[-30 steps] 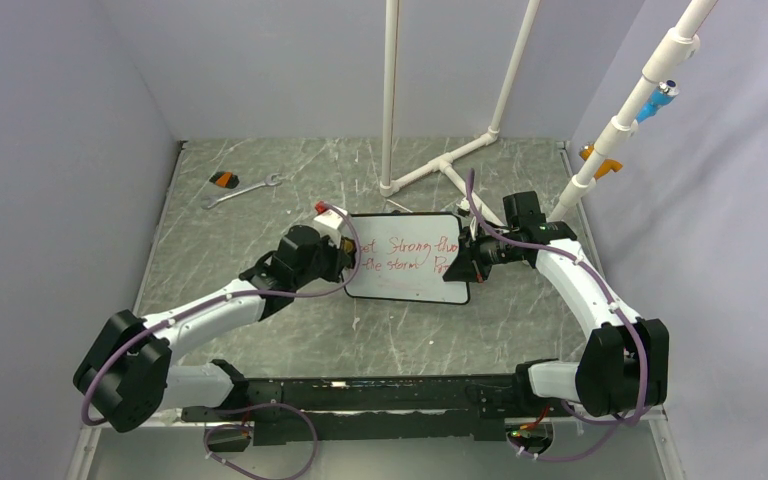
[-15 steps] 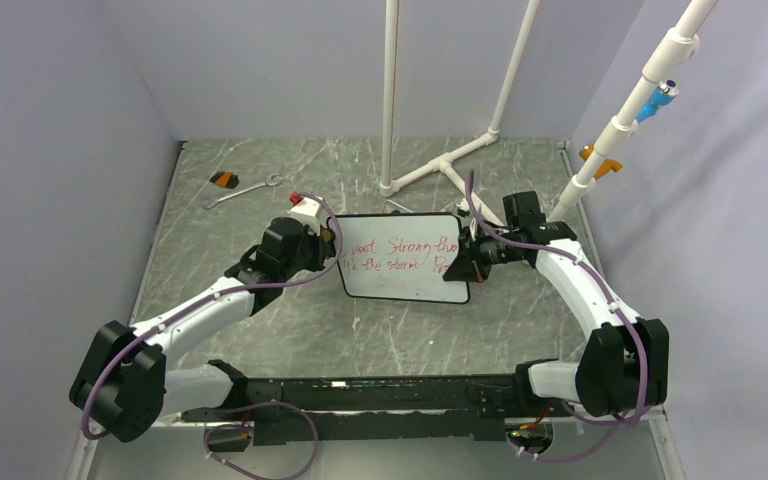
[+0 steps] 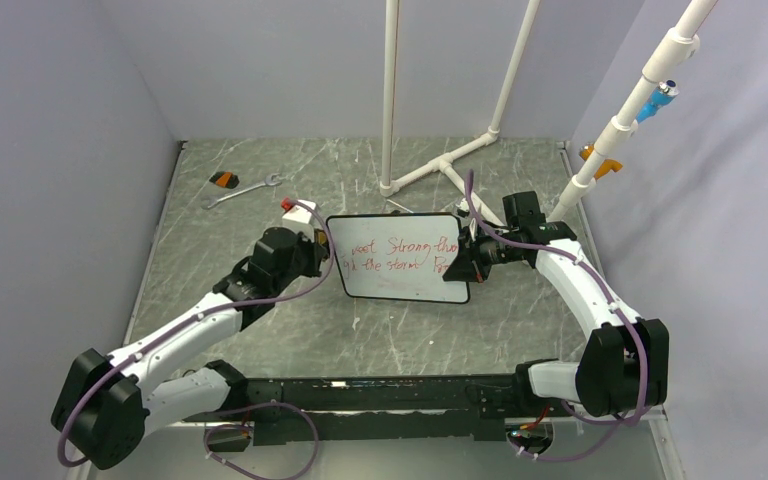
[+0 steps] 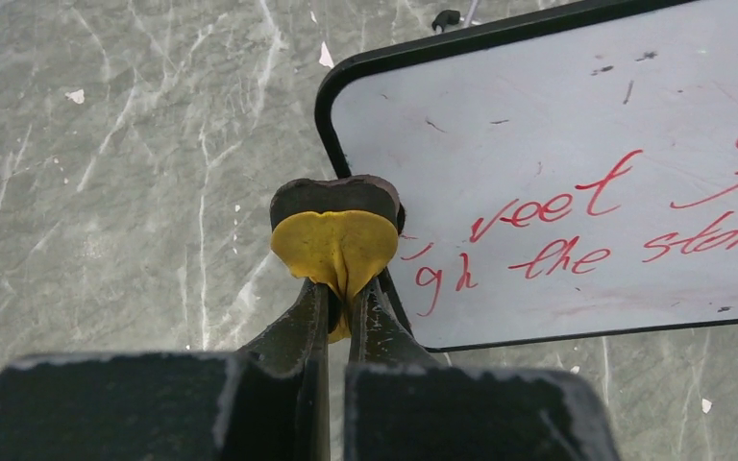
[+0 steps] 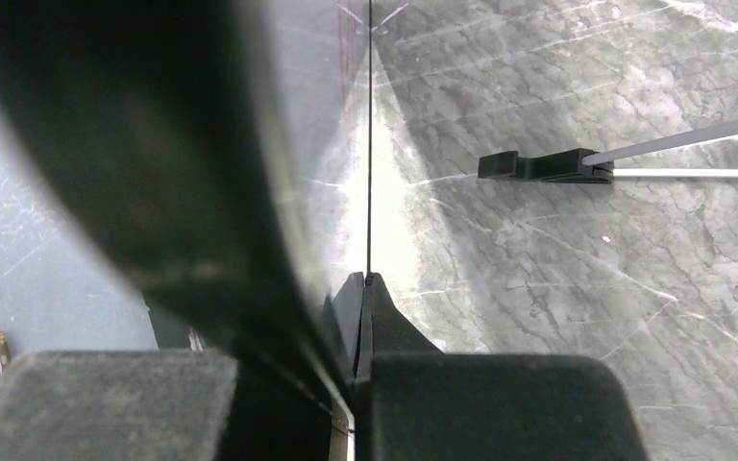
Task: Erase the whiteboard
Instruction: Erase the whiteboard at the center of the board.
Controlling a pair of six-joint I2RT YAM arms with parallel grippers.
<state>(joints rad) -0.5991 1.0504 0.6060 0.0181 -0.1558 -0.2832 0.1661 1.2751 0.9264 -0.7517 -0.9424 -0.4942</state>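
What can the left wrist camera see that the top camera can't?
Only the left wrist camera shows up close the yellow eraser pad pinched in the left jaws, at the left edge of the whiteboard. Only the top camera shows the wrench, the white pipes and the right arm reaching the whiteboard's right edge. Both show the whiteboard, its red writing and the grey table.

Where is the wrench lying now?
In the top view, the wrench lies far back on the left, beside a small black-and-orange object, left of the whiteboard.
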